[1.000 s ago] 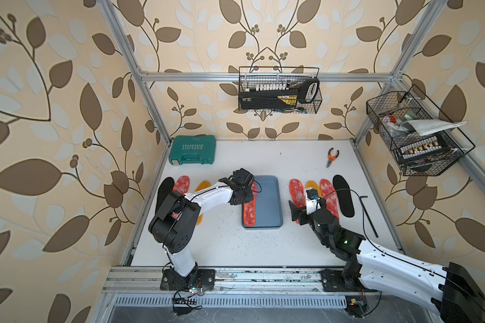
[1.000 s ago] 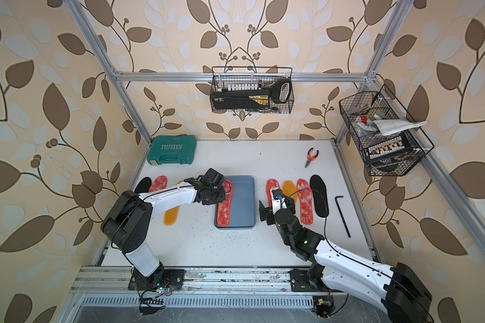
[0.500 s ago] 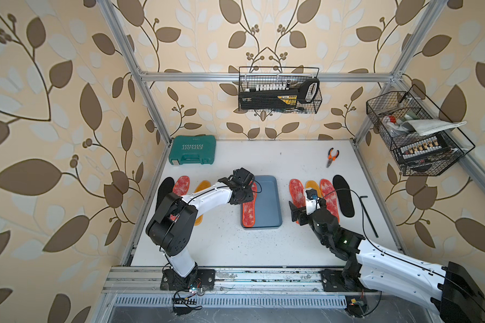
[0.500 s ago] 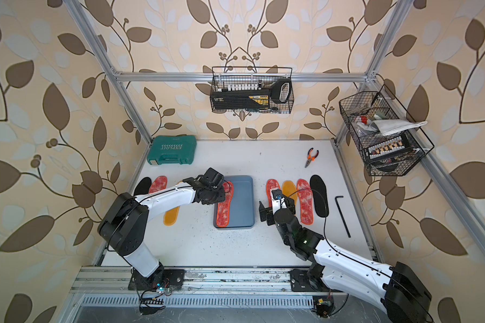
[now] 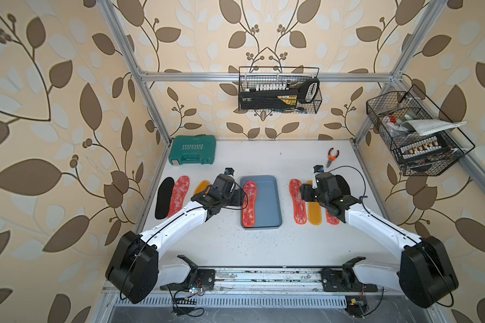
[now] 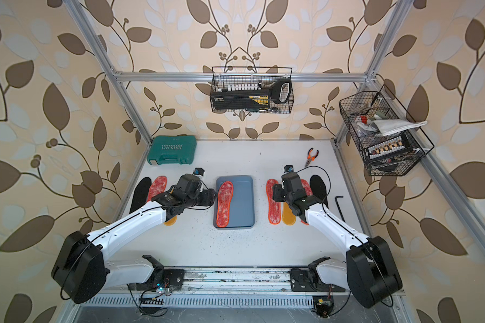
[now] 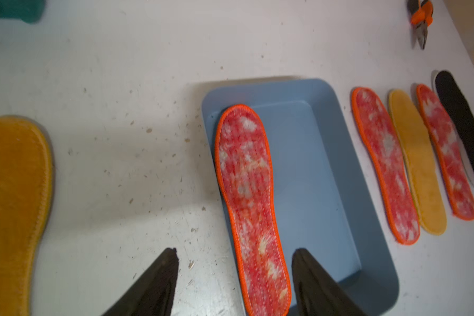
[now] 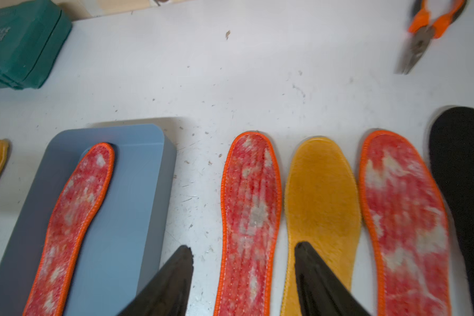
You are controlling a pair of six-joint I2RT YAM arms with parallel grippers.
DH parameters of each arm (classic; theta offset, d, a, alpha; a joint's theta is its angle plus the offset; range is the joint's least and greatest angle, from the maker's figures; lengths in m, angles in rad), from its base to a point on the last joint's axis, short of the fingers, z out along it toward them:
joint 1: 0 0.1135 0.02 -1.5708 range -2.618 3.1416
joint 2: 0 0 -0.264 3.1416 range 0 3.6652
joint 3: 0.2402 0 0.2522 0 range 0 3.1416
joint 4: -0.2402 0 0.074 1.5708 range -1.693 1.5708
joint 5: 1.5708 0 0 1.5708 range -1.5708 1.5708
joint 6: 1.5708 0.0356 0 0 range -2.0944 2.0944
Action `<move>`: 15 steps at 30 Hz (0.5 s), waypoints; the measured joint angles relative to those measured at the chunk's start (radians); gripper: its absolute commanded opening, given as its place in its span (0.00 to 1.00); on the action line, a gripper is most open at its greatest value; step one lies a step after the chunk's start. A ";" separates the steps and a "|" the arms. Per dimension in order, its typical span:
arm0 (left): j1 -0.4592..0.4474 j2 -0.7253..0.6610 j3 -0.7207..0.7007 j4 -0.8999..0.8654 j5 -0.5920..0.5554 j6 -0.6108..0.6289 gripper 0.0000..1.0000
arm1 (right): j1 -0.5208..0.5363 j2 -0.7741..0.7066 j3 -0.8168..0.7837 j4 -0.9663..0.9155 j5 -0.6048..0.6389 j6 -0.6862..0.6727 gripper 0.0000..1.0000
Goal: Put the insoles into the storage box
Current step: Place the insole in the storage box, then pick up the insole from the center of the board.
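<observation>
One red-white insole [image 5: 249, 204] lies inside the storage box [image 5: 266, 201], against its left wall, heel toward the near rim. Left end effector [image 7: 234, 253]: fingers spread, straddling that insole's heel, pinching nothing. Right end effector [image 8: 242, 247]: fingers spread astride a second red-white insole [image 8: 251, 213] lying flat on the counter [image 5: 230, 246] just right of the box; one fingertip overlaps the mustard insole [image 8: 322, 191] next beyond it.

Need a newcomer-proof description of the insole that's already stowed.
Find the blue-grey storage box in the middle of the white table. Lying lengthwise inside it is a red-white mottled insole with orange edging. Similar red insoles lie in the rows either side, but on the bare table; this is the only one in the box.
</observation>
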 measured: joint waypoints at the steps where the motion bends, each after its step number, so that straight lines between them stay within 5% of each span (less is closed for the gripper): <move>1: 0.009 -0.014 -0.037 0.013 0.027 0.025 0.70 | 0.000 0.034 0.015 -0.011 -0.020 0.002 0.50; 7: 0.013 -0.095 -0.172 0.129 0.148 0.127 0.79 | -0.003 0.158 0.034 -0.063 -0.083 0.008 0.49; 15: 0.013 -0.067 -0.174 0.219 0.251 0.182 0.89 | -0.048 0.163 0.008 -0.046 -0.129 0.019 0.49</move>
